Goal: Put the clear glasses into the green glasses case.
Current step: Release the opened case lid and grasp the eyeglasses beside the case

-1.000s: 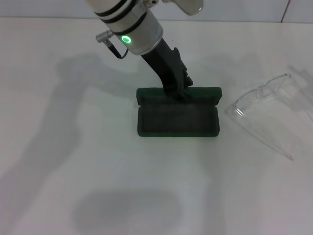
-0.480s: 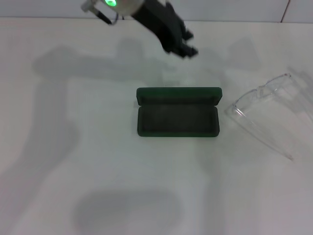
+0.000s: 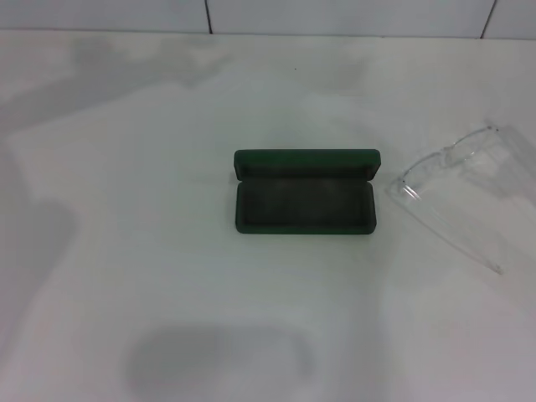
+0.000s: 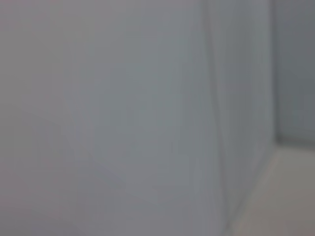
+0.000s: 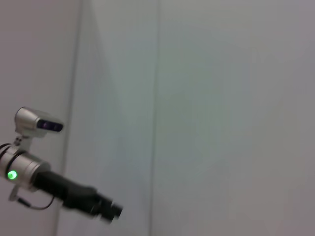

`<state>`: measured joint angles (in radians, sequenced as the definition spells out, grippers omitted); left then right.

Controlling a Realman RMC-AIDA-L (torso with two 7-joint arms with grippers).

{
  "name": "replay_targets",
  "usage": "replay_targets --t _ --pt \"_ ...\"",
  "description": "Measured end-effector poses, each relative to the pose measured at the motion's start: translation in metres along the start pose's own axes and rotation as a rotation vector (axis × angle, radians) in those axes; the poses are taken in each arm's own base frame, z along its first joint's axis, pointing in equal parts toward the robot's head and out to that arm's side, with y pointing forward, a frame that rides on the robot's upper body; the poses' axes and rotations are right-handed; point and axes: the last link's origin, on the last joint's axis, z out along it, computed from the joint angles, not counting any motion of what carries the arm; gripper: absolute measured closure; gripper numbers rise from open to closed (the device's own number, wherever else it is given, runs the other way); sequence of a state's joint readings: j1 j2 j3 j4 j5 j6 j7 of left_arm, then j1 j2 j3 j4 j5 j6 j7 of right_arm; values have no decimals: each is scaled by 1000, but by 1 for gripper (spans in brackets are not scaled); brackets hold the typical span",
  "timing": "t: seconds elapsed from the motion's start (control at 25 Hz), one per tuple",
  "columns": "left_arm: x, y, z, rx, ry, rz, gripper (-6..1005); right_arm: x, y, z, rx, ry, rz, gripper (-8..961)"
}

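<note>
The green glasses case (image 3: 305,203) lies open in the middle of the white table, its lid standing up at the far side and its dark lining bare. The clear glasses (image 3: 452,197) lie on the table just to the right of the case, arms reaching toward the front right. Neither gripper appears in the head view. In the right wrist view my left gripper (image 5: 115,211) hangs in the air on its dark wrist, in front of a pale wall, away from the case. The left wrist view holds only a blurred grey wall.
The white table (image 3: 167,276) spreads wide around the case. A tiled wall edge (image 3: 352,17) runs along the far side. Soft shadows lie at the front and far left of the table.
My left arm, which stood at the case's lid a second ago, has lifted up and away toward the far left and left the head view. Case and glasses have not moved.
</note>
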<state>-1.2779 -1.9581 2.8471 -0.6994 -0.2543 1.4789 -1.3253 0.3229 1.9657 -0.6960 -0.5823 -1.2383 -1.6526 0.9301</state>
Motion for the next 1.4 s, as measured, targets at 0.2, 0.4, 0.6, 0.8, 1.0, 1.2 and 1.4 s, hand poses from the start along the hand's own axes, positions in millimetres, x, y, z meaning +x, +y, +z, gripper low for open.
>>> replay_targets --t 0.2,0.4,0.6,0.8,1.0,1.2,1.4 --pt "-9 -18 -45 100 236 -141 577 -7 0 1 -45 -10 -35 85" --pt "-26 -19 -77 156 370 -226 578 -10 2 3 -68 -19 -50 85" --pt "-62 -17 -117 278 475 -294 677 -9 1 5 -72 -15 -52 85" --pt "-88 -19 -125 371 417 -423 851 -6 -1 9 -43 -11 -31 85" --pt "-99 -8 -102 318 284 -602 953 -2 0 19 -28 -15 -7 85" --pt "-88 5 -65 190 94 -771 954 3 1 27 -11 -3 8 84" --pt "-60 6 -59 71 166 -939 955 8 -2 28 16 27 9 84"
